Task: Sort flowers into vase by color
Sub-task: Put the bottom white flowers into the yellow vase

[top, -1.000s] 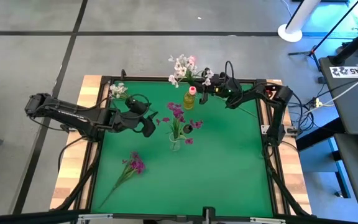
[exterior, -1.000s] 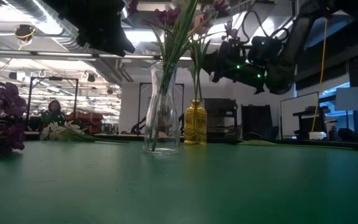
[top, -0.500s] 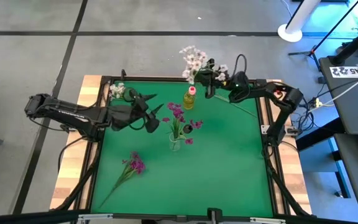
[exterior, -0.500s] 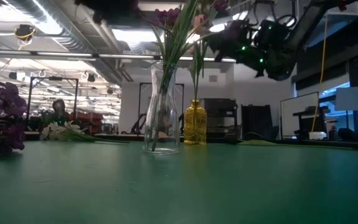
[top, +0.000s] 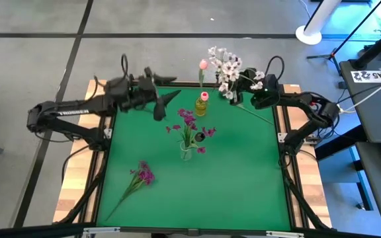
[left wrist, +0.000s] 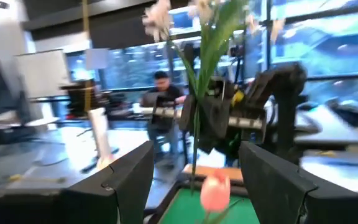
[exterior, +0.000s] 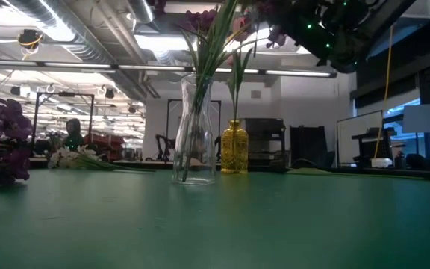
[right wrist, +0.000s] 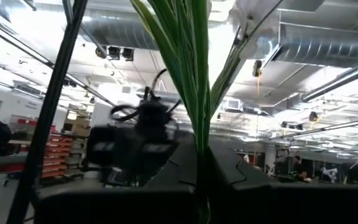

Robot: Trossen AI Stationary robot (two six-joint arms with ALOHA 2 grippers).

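A clear glass vase (top: 186,152) (exterior: 195,134) at mid-table holds magenta flowers (top: 190,122). Behind it a small yellow vase (top: 201,106) (exterior: 234,147) holds a tall pink tulip bud (top: 202,64) (left wrist: 215,190). My right gripper (top: 241,90) (right wrist: 201,186) hovers high over the far right of the mat, shut on a white-blossomed sprig (top: 227,66). My left gripper (top: 167,100) (left wrist: 196,152) is raised over the far left of the mat, open and with nothing between its fingers. A magenta sprig (top: 142,174) lies flat near the left front. My right gripper pinches the sprig's bundled green stems (right wrist: 201,163) between its two fingers, which slant upward. The stems rise out of the fingers and the white blossoms (top: 229,65) stand above the gripper. The sprig is lifted clear of the table and both vases.
White flowers (exterior: 69,155) lie at the far left of the mat. A thin green stem (top: 258,114) lies near the far right corner. The green mat (top: 243,178) is bare at the front right. People and desks show in the room beyond.
My left gripper has risen and swung toward the far edge, tipping from slanting down to about level, and has stayed open. My right gripper has risen and drifted toward the right edge, carrying the white sprig higher above the yellow vase.
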